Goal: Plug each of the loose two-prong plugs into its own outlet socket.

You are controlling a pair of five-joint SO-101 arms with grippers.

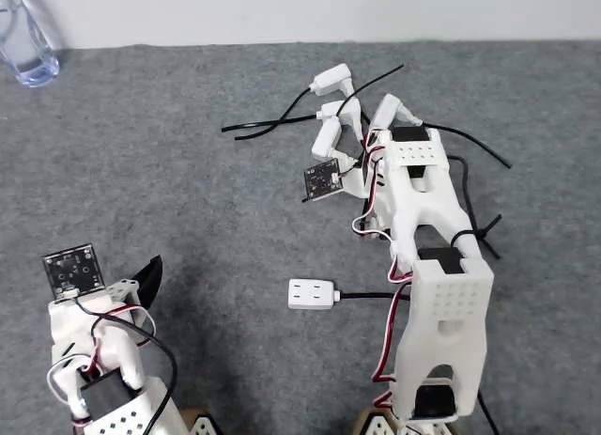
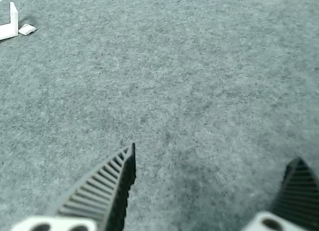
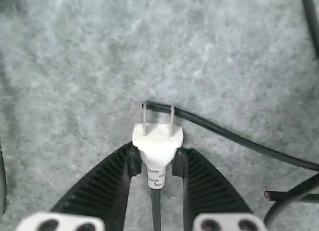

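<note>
One plug in hand — outlets well apart from it

Your right end effector (image 3: 157, 151) is closed snugly on the neck of a white two-prong plug (image 3: 157, 135), its prongs pointing away from the wrist above a black cord (image 3: 234, 136) on the grey carpeted surface (image 3: 75, 66). The white plastic outlet strip (image 1: 312, 293) lies near that arm's base, well apart from the other loose white plugs (image 1: 331, 78) — so lift clear of the tangled cords first, then line the prongs up squarely with one pair of slots and push straight in. Your left end effector (image 2: 215, 158) is spread wide with nothing in it; brace the strip with it, since the strip looks light enough to slide.
</note>
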